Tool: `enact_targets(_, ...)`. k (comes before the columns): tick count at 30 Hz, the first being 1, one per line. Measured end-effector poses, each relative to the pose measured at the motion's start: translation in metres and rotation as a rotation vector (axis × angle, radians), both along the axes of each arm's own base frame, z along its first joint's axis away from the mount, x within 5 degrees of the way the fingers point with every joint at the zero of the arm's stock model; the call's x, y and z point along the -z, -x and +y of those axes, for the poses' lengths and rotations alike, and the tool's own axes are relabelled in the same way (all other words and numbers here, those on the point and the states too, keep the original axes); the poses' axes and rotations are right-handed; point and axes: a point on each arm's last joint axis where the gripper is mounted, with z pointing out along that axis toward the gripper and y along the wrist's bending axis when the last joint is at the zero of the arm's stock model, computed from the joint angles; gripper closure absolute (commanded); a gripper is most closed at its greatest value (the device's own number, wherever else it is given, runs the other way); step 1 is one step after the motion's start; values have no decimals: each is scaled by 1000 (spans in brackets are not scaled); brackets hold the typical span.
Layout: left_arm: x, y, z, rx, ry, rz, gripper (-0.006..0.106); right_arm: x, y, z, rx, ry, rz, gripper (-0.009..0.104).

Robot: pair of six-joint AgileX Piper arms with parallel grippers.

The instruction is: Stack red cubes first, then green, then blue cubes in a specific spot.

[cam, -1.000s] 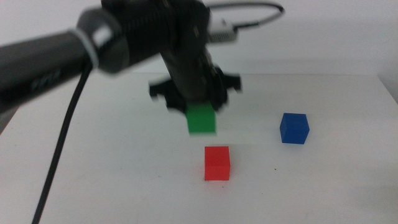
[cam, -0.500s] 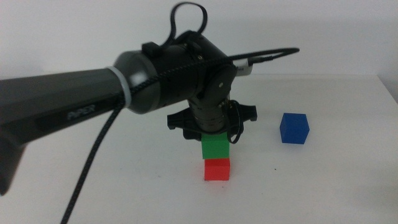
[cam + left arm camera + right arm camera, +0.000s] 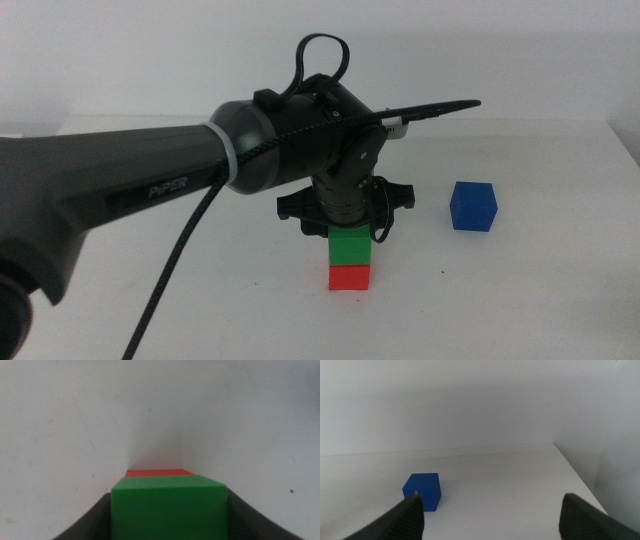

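In the middle view the left gripper [image 3: 347,232] clamps the green cube [image 3: 350,247], which sits on the red cube [image 3: 349,277], apparently flush, though the left wrist view shows only a red sliver behind it. The right gripper [image 3: 490,510], jaws spread wide, is seen only in its own view, well away from the blue cube [image 3: 423,491], which stands apart on the white table [image 3: 520,290].

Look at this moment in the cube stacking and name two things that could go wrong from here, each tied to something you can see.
1. The left gripper is shut on the green cube, which sits on the red cube. Opening unevenly or lifting off askew could drag the green cube sideways or topple the pair.
2. The blue cube lies apart on the table, in front of the open right gripper. Setting it on top could knock the stack over.
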Motion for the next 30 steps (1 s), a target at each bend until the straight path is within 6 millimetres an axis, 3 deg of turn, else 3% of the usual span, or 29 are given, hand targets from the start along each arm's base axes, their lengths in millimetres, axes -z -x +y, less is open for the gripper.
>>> enact_targets(8,3,-1,-2,17,-1,-5,81,0,0,0,0,0,0,2)
enact_targets(30,4,0,-3,64,-7,9,7,0,0,0,0,0,0,2)
